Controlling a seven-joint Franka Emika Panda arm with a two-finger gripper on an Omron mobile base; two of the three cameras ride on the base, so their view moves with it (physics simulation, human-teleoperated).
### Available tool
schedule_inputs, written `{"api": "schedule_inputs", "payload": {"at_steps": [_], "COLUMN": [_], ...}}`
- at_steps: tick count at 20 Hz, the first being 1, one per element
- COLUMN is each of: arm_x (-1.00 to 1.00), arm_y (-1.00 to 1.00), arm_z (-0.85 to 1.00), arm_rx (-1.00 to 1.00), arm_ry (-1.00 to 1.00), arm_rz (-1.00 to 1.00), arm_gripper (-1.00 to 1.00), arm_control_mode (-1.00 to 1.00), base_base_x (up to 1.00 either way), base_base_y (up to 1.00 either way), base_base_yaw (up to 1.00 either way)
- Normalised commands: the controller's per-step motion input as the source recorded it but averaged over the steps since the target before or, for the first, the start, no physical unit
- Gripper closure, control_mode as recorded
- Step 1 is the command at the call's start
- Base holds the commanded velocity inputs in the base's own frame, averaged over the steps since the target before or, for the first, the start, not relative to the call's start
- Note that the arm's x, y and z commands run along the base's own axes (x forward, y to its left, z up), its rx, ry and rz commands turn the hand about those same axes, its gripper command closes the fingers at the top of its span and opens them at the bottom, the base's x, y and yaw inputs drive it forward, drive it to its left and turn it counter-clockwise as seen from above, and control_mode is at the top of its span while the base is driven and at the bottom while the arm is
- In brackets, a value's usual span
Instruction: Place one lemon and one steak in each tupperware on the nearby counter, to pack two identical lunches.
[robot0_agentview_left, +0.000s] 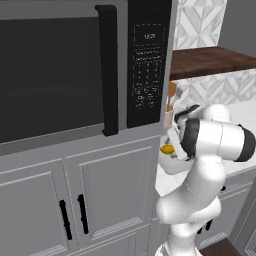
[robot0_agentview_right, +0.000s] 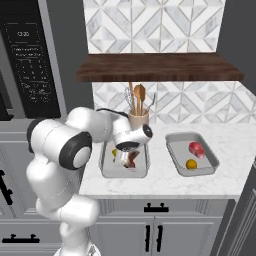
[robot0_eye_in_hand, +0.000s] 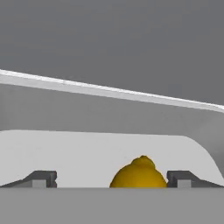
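In the left base view the microwave (robot0_agentview_left: 75, 70) shows a small display and keypad, the latter too blurred to read; the arm hides most of the left tupperware (robot0_agentview_left: 172, 162), where one lemon (robot0_agentview_left: 167, 148) peeks out. In the right base view the gripper (robot0_agentview_right: 125, 159) sits low in the left tupperware (robot0_agentview_right: 107, 167) on the counter (robot0_agentview_right: 200, 185), over a lemon (robot0_agentview_right: 114, 152) and steak (robot0_agentview_right: 132, 159); the right tupperware (robot0_agentview_right: 176, 152) holds another steak (robot0_agentview_right: 197, 148) and lemon (robot0_agentview_right: 191, 164). In the hand view the fingers (robot0_eye_in_hand: 41, 179) stand wide apart, a lemon (robot0_eye_in_hand: 138, 173) between them, its underside cut off.

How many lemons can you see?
2. One lemon lies in the right tray beside a steak; the other is in the left tray, under the open pincer.
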Motion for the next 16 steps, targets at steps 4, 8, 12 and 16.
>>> {"api": "schedule_inputs", "payload": {"at_steps": [4,8,12,16], "arm_x": [-0.34,-0.43,-0.71,-0.69], "arm_y": [0.0,0.0,0.0,0.03], "arm_z": [0.71,0.9,0.78,0.92], "arm_rx": [0.0,0.0,0.0,-0.01], "arm_ry": [-0.23,-0.23,-0.31,-0.31], "arm_rz": [0.05,0.04,0.01,0.0], "arm_gripper": [-1.0,-1.0,-1.0,-1.0], "arm_control_mode": [-1.0,-1.0,-1.0,-1.0], "base_base_x": [0.0,0.0,0.0,0.0], "base_base_y": [0.0,0.0,0.0,0.0], "base_base_yaw": [0.0,0.0,0.0,0.0]}}
